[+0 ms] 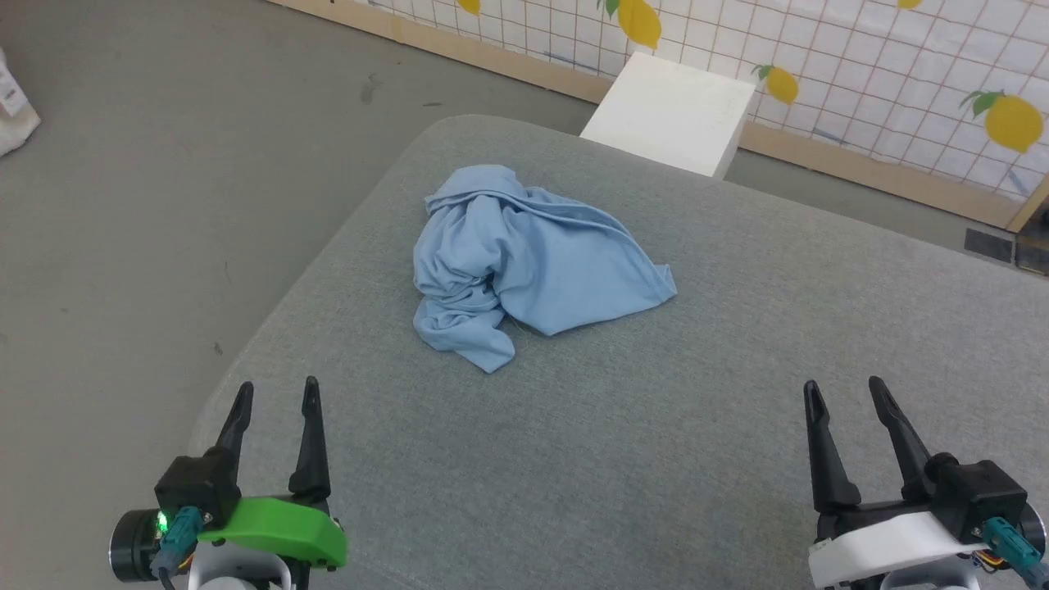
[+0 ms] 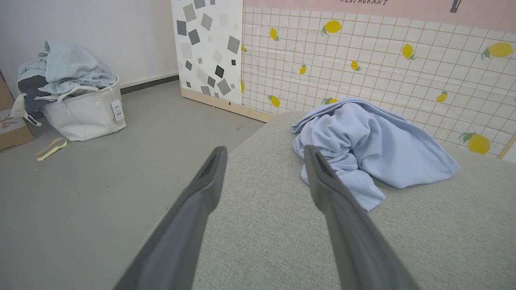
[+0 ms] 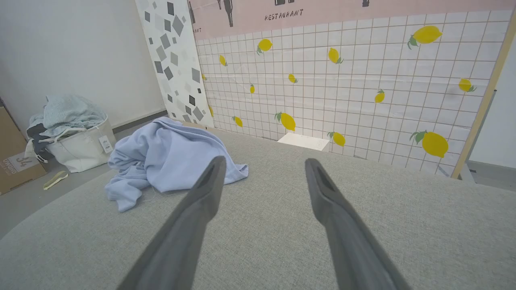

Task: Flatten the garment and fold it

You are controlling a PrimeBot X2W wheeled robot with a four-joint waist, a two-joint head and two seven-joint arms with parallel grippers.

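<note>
The garment (image 1: 524, 262) is a light blue shirt, crumpled in a heap on the grey padded table (image 1: 656, 459), toward its far left part. It also appears as the garment (image 2: 375, 141) in the left wrist view and the garment (image 3: 165, 157) in the right wrist view. My left gripper (image 1: 274, 393) hovers open near the table's near left edge, well short of the shirt. At the near right, my right gripper (image 1: 844, 389) is open too, with nothing between its fingers.
A white rectangular box (image 1: 672, 111) stands behind the table's far edge, against a lemon-patterned tiled wall (image 1: 885, 74). A white laundry bag (image 2: 76, 108) full of clothes sits on the grey floor (image 1: 147, 205) to the left, beside a cardboard box (image 3: 16, 165).
</note>
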